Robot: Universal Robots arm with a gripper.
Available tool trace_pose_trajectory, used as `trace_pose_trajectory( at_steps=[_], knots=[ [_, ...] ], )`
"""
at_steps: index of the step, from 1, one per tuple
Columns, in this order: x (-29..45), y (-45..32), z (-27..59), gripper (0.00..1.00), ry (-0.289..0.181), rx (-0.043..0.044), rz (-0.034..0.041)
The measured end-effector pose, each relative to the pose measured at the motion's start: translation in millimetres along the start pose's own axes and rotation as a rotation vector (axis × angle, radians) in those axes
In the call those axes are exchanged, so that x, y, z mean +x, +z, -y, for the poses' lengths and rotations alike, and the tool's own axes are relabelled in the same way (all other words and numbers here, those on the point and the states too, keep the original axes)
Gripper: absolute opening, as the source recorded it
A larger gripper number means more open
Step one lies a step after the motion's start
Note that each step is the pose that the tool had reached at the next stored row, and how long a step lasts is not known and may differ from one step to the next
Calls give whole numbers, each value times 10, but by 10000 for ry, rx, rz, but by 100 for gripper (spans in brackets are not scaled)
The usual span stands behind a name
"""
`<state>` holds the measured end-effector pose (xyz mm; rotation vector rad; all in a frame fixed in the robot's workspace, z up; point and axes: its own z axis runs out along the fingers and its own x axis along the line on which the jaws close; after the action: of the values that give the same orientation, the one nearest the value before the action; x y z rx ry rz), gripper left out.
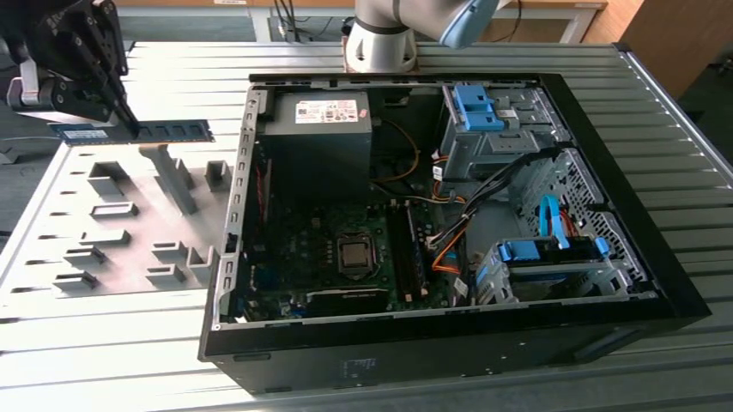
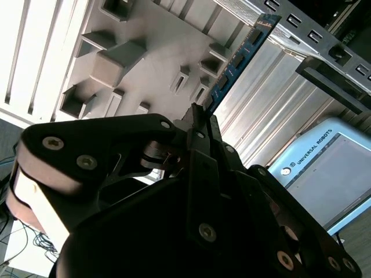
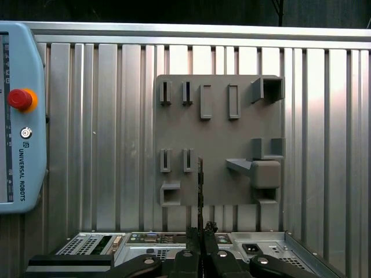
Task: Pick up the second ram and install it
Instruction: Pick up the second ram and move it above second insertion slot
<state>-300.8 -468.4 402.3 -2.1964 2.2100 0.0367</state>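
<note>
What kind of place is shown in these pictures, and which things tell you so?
Probably a robotics lab or test bench for computer assembly: an open computer case lies on a ribbed metal table, a robot arm stands beside it, and the end effector holds a memory stick.

A grey fixture plate (image 1: pixel 143 223) is laid on the ribbed surface (image 1: pixel 103 339) beneath the claw (image 1: pixel 127 129); an open computer case (image 1: pixel 458 343) is set beside it.

CAM | exterior: I look steeply down from high over the open case (image 1: pixel 401 356) and grey plate (image 1: pixel 143 193) | first wrist: faces straight down, farther off | second wrist: slantwise, close behind jaws | shared by all: grey plate, ribbed tabletop (image 1: pixel 69 343)
</note>
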Motion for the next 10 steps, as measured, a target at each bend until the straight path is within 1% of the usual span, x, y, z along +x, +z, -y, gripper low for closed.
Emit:
trace_pose_trajectory(
  at_steps=[10],
  knots=[
    [0,0,18,14,0,1,1]
  ],
)
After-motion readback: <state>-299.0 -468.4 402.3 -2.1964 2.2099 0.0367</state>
